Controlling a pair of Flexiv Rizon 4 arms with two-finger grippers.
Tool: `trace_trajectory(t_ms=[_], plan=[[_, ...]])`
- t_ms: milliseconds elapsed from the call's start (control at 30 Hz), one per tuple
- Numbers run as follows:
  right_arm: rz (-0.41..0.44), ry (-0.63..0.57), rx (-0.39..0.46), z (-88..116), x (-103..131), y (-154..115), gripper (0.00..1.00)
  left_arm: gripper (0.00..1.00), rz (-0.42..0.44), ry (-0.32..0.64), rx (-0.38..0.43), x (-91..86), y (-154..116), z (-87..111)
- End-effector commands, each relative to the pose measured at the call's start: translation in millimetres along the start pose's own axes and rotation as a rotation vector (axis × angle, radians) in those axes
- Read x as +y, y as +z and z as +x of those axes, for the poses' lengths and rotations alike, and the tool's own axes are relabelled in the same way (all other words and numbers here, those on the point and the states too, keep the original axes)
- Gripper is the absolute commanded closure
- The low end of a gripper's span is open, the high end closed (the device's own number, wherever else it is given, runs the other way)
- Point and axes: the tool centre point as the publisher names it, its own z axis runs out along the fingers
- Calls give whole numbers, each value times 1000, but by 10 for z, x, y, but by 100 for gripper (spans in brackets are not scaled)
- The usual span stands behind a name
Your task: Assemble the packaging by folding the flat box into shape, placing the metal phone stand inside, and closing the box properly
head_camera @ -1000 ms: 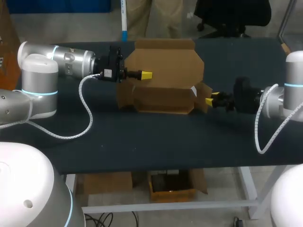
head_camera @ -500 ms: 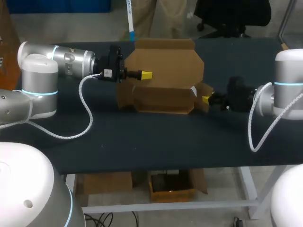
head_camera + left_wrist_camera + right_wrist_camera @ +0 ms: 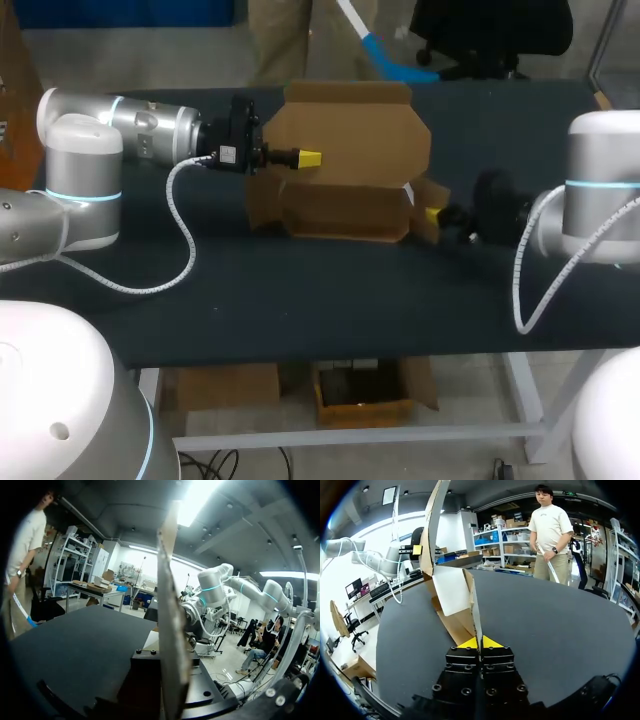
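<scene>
The box (image 3: pixel 340 208) stands half-formed at frame centre, its lid (image 3: pixel 350 130) upright. The left gripper (image 3: pixel 310 158) clamps the lid. The right gripper (image 3: pixel 432 214) pinches the right-hand flap (image 3: pixel 428 192). No stand is visible, so insertion and closing remain.

Brown cardboard, matt and dry-looking, for the box (image 3: pixel 345 160) at upper centre of the head view. Raw, rough-cut edge along the panel seen from the left wrist. Pale white paper patch (image 3: pixel 408 191) on the inner flap at the box's right end. Dark, matt, cloth-like covering on the table (image 3: pixel 300 300), without shine. Smooth, glossy silver-white shells on the left arm (image 3: pixel 90 150) and right arm (image 3: pixel 600 180), with bright highlights. White coiled plastic for the left cable (image 3: pixel 188 245) and right cable (image 3: pixel 518 285). Matt black bodies studded with screw heads on the left gripper (image 3: pixel 311 159) and right gripper (image 3: pixel 432 215). Smooth bright yellow tips, plastic-looking.
</scene>
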Motion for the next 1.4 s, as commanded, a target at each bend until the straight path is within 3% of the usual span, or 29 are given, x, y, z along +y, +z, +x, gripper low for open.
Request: trace_trajectory(t_ms=[33,367,833,1400], plan=[[-9,3,-50,116,-16,6,98,100,-2,0,2,37,-1,-15],[-12,36,-116,150,-22,28,93,100,-2,0,2,37,-1,-15],[-9,58,-155,120,23,126,94,100,-2,0,2,37,-1,-15],[20,54,-275,239,33,242,92,100,-2,0,2,37,-1,-15]])
